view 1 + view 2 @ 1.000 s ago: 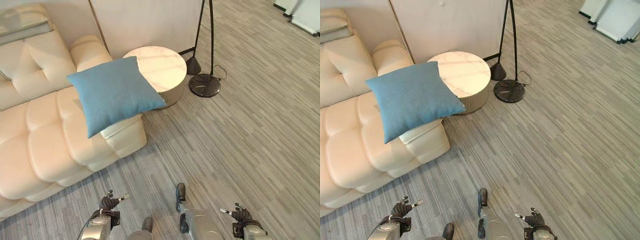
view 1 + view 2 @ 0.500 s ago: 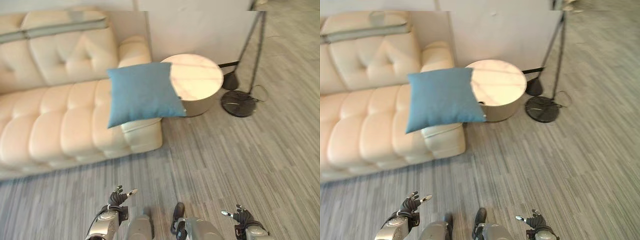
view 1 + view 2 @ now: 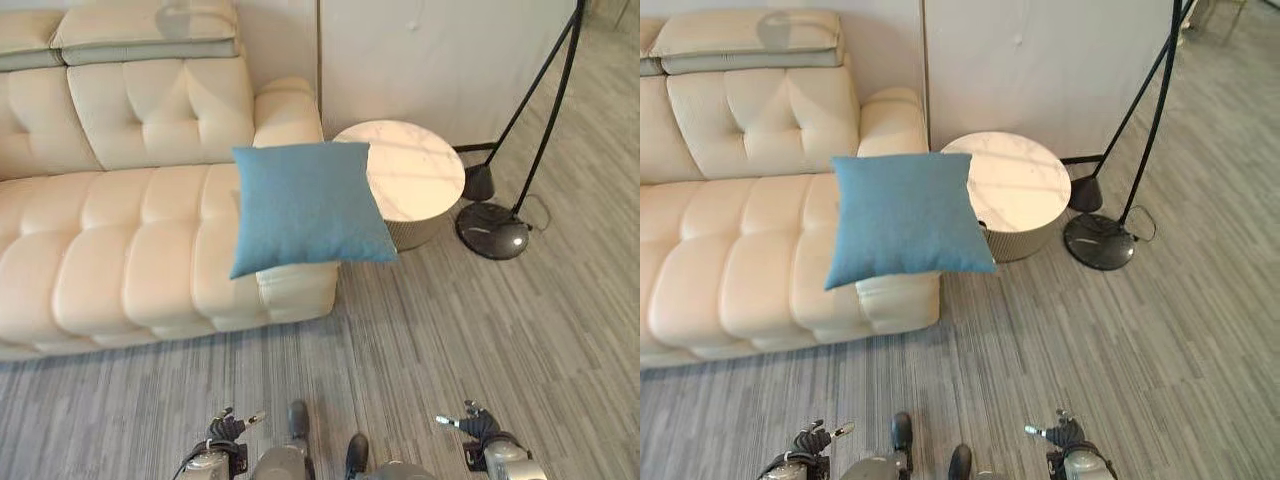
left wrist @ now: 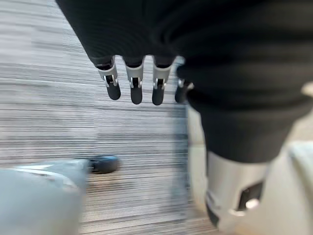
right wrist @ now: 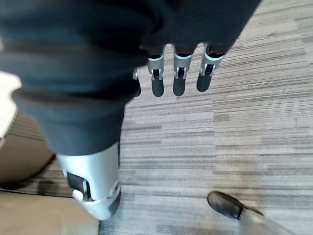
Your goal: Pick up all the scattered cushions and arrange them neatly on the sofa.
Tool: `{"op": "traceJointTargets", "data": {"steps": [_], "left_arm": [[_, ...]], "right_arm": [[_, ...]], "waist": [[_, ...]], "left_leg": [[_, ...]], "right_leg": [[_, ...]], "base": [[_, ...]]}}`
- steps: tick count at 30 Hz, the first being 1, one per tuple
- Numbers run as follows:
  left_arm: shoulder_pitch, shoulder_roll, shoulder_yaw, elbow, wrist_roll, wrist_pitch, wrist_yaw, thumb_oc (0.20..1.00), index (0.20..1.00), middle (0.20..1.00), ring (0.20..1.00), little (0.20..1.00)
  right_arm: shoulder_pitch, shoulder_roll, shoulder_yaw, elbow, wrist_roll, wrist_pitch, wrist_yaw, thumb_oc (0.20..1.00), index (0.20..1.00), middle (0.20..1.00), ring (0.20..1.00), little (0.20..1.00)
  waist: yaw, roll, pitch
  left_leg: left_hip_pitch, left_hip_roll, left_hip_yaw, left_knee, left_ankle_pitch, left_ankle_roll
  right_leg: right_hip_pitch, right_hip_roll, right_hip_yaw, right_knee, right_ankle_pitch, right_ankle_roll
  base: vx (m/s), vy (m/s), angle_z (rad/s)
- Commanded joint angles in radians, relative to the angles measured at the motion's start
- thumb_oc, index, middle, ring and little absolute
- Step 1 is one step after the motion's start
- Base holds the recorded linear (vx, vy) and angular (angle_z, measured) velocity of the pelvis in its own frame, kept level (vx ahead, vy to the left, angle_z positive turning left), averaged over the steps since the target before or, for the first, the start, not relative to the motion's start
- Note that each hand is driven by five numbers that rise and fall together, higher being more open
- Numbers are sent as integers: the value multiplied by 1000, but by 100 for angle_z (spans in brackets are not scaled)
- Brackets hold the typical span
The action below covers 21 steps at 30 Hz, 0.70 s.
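Grey floor lies under left hand (image 3: pixel 222 432) and right hand (image 3: pixel 472 428), both low (fingers relaxed, empty).

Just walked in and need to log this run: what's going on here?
Nothing is being handled right now. The robot stands on the floor facing the cream sofa. A blue cushion lies on the sofa's armrest, its corner overhanging toward the round side table, with a floor lamp beyond. The left hand and right hand hang low, open and holding nothing.
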Motion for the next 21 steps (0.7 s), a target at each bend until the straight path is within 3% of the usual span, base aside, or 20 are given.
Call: {"op": "traceJointTargets", "data": {"steps": [1,3,5,7,9,13,19,21], "left_arm": [[-4,57,-8,-49,18,-11,20,1000,1000,1000,1000,1000],[-15,62,-12,-64,18,-13,21,1000,1000,1000,1000,1000],[-18,63,-13,-75,14,-13,22,1000,1000,1000,1000,1000],[-30,66,-19,-89,10,-15,20,1000,1000,1000,1000,1000],[-43,68,-24,-95,18,-13,14,1000,1000,1000,1000,1000],[-51,72,-28,-123,52,-17,-4,1000,1000,1000,1000,1000],[-27,52,-28,-109,63,-18,-10,1000,1000,1000,1000,1000],[-15,42,-22,-98,40,-17,-10,1000,1000,1000,1000,1000]], "right_arm": [[-40,-7,3,-66,-23,-19,5,1000,1000,1000,1000,1000],[-44,-2,0,-66,-17,-18,0,1000,1000,1000,1000,1000],[-42,-1,-6,-63,-10,-16,-4,1000,1000,1000,1000,1000],[-43,2,-17,-47,6,-14,-15,1000,1000,1000,1000,1000],[-39,4,-23,-39,19,-15,-18,1000,1000,1000,1000,1000],[-26,-4,-34,-57,12,-14,-15,1000,1000,1000,1000,1000],[-26,-14,-35,-46,1,-14,-8,1000,1000,1000,1000,1000],[-31,-35,-29,-57,8,-18,-4,1000,1000,1000,1000,1000]], "waist": [[-14,-14,1],[-19,3,25],[-21,11,38],[-29,26,56],[-47,21,60],[-63,12,51],[-61,21,12],[-66,34,1]], "left_leg": [[-20,-38,5,-4,-97,-32],[-6,-24,9,-4,-106,-27],[6,-20,6,-4,-107,-29],[27,-9,0,-4,-116,-33],[58,-13,-3,-4,-134,-41],[92,-20,-12,-4,-153,-53],[133,-15,-14,-4,-183,-62],[117,15,-20,111,-222,-86]], "right_leg": [[-54,-152,-12,319,47,103],[-134,-134,8,336,38,78],[-150,-125,5,312,30,74],[-191,-85,28,198,22,71],[-213,-28,99,-4,80,92],[-223,-24,116,-169,167,116],[-165,-27,75,-211,190,108],[-124,-14,68,-197,140,81]], "base": [[134,206,-11],[80,124,30],[89,41,49],[224,1,42],[278,-61,30],[235,-97,30],[235,-146,10],[464,-465,-26]]}}
